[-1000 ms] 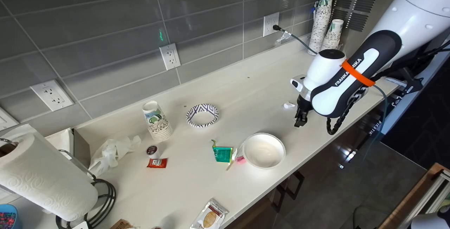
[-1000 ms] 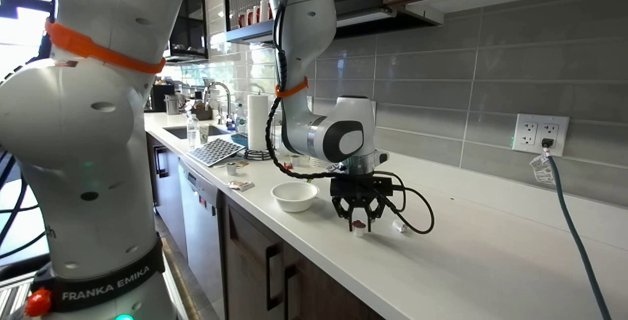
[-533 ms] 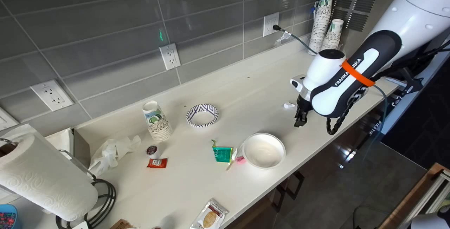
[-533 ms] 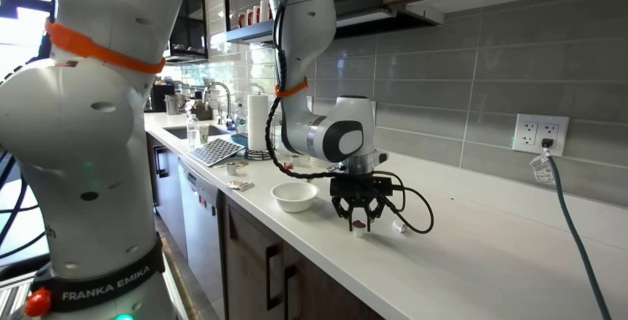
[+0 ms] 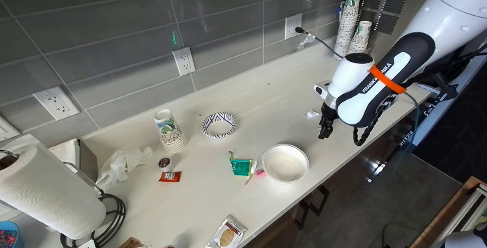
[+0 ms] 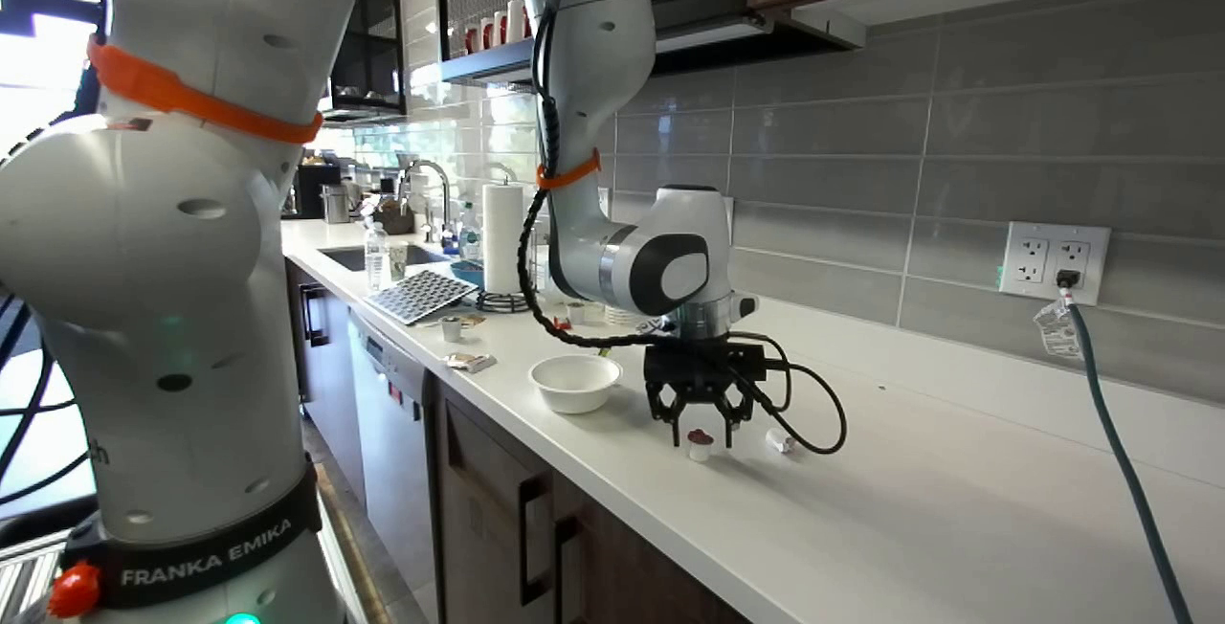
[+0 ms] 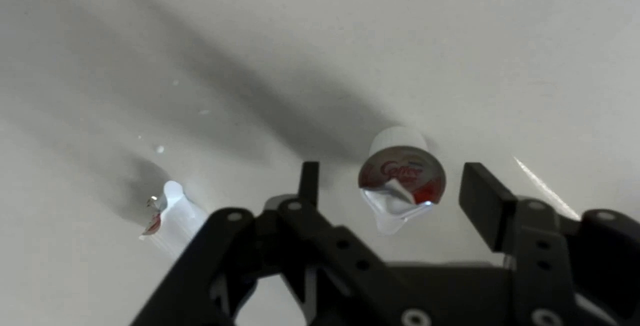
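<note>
My gripper (image 7: 391, 181) points down at the counter, its two fingers apart. Between them in the wrist view is a small white creamer cup (image 7: 402, 168) with a red-brown lid, partly peeled back. Bare counter shows between the cup and each of the finger pads (image 7: 484, 206). An exterior view has this creamer cup (image 6: 700, 450) upright on the counter, between and just below the fingertips; elsewhere the gripper (image 5: 324, 135) hides it. A second creamer cup (image 7: 180, 223) lies on its side, off to the left in the wrist view; it is also the small white cup (image 6: 779, 440) beside the gripper.
A white bowl (image 5: 286, 164) stands near the counter's front edge, close to the gripper. Farther off are a patterned paper bowl (image 5: 218, 125), a green wrapper (image 5: 241, 167) and stacked paper cups (image 5: 171, 132). A plugged-in cord (image 6: 1120, 423) hangs from the wall outlet.
My gripper's fingers have spread wider apart around the creamer cup within the last half second. The arm and the cup stay where they were.
</note>
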Available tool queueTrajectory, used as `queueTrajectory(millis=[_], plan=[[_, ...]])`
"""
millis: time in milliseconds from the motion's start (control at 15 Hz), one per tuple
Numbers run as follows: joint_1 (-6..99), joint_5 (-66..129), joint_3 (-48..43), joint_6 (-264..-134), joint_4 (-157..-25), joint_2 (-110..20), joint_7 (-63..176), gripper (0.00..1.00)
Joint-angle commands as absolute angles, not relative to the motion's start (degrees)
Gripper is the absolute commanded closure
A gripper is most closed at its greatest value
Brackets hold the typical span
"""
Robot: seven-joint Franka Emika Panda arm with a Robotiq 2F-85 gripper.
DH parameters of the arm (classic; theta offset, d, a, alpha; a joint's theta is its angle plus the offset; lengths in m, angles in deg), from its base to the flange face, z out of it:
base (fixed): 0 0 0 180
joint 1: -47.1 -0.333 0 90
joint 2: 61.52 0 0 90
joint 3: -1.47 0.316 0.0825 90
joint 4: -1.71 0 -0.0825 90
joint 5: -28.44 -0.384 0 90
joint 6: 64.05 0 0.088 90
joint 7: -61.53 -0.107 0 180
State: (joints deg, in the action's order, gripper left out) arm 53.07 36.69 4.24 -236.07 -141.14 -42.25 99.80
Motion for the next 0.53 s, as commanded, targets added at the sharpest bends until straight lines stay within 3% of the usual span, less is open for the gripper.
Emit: queueTrajectory(millis=[0,200,267,400,467], plan=[[53.6,38.8,4.3,-235.8,-141.5,-42.8,97.9,0.14],[53.7,38.9,4.0,-235.6,-141.6,-42.8,97.9,0.25],[53.7,38.9,3.9,-235.6,-141.6,-42.8,97.9,0.35],[53.8,39.0,3.7,-235.6,-141.7,-42.9,97.9,0.32],[53.9,39.0,3.7,-235.6,-141.7,-42.9,97.8,0.37]])
